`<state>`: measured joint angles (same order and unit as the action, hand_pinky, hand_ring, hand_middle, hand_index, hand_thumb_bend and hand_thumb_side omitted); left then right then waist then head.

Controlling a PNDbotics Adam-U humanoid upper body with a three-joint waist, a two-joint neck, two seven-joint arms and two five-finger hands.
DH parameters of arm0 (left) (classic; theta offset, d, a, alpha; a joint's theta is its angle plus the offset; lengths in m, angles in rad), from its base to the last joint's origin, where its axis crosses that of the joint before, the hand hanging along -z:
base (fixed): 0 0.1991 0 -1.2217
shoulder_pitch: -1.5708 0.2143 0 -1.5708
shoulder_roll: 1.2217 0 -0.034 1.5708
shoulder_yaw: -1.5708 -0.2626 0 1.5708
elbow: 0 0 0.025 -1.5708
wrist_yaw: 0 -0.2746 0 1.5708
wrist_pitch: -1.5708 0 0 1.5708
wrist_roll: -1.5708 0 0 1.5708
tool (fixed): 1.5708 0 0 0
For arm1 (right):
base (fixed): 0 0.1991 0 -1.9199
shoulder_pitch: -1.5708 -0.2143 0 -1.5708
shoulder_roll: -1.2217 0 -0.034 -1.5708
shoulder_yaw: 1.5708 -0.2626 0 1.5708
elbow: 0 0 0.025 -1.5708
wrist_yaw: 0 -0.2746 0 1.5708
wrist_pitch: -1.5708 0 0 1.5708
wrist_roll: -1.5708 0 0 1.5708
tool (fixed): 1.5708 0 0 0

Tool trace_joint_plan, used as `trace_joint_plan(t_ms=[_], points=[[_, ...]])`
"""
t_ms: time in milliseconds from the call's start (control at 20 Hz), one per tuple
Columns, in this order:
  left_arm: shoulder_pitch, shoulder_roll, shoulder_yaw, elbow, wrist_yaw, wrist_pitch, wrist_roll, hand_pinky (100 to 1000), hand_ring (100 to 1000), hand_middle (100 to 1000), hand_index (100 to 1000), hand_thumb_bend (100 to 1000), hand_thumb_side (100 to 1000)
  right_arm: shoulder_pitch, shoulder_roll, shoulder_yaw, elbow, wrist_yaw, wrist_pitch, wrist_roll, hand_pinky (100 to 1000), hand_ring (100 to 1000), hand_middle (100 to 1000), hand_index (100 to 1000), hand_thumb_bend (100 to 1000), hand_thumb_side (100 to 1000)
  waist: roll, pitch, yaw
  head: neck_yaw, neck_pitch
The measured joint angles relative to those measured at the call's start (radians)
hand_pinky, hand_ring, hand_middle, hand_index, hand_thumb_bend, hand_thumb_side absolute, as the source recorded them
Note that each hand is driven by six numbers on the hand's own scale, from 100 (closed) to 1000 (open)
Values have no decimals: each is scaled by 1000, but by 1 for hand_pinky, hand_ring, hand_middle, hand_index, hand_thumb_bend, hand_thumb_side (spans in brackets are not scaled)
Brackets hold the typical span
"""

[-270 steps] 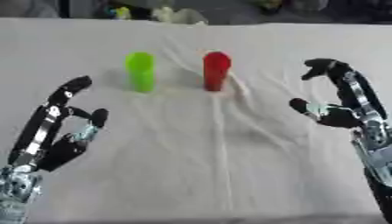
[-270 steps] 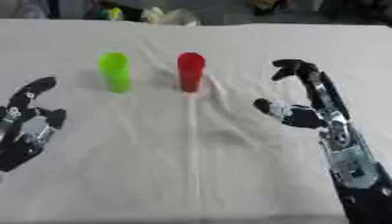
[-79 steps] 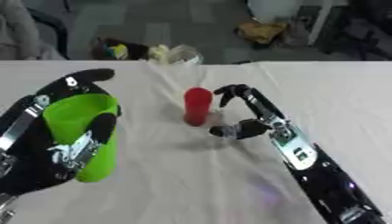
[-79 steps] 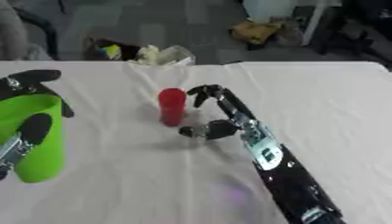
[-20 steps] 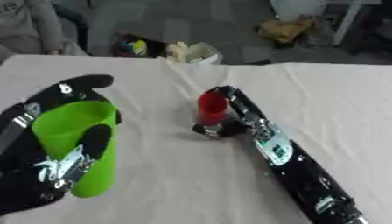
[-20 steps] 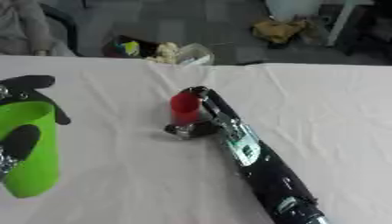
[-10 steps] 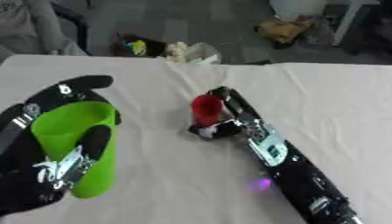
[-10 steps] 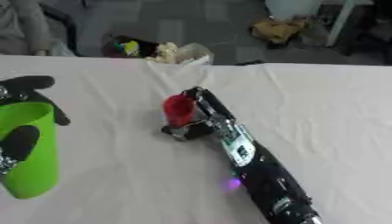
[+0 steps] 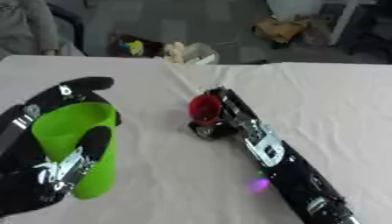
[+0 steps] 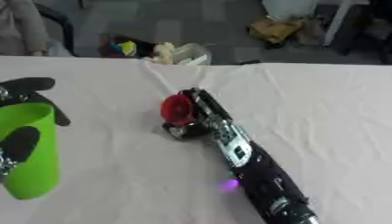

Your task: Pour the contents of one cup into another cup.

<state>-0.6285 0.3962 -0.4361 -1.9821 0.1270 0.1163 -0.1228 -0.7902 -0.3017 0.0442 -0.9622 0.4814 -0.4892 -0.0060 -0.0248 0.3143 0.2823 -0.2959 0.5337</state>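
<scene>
My left hand [image 9: 46, 175] is shut round a bright green cup [image 9: 76, 144], held upright above the table at the near left, its mouth open toward me. A red cup [image 9: 204, 108] is near the table's middle, tipped so its mouth faces up toward me. My right hand [image 9: 222, 118] is wrapped round the red cup from the right, with the thumb [image 9: 203, 130] under it. I cannot make out anything inside either cup.
A white cloth [image 9: 329, 100] covers the table. Beyond its far edge lie a clear container and small coloured items [image 9: 165, 49] on the floor, with more clutter [image 9: 283, 28] at the back right. A purple glint [image 9: 257, 183] shows on my right forearm.
The red cup has tipped further toward me in my right hand over the last second. The green cup stays held at the left. The camera has shifted a little.
</scene>
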Motion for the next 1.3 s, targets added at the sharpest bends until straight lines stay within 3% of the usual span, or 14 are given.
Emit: trace_joint_plan(t_ms=[650, 1150, 1300], points=[[51, 36, 3, 0, -26, -6, 6, 100, 662, 592, 879, 100, 469, 44, -86, 0, -43, -63, 10, 9, 465, 145, 119, 392, 100, 100, -6, -22, -73, 11, 2], [116, 86, -5, 0, -69, 17, -8, 100, 670, 595, 870, 100, 451, 63, -184, 7, -101, -80, -8, 8, 469, 148, 125, 402, 100, 100, -64, -54, -183, 13, 13], [128, 97, -13, 1, -87, 26, -13, 100, 671, 594, 851, 100, 436, 62, -202, 13, -122, -86, -16, 11, 470, 152, 128, 406, 100, 100, -70, -59, -206, 20, 19]])
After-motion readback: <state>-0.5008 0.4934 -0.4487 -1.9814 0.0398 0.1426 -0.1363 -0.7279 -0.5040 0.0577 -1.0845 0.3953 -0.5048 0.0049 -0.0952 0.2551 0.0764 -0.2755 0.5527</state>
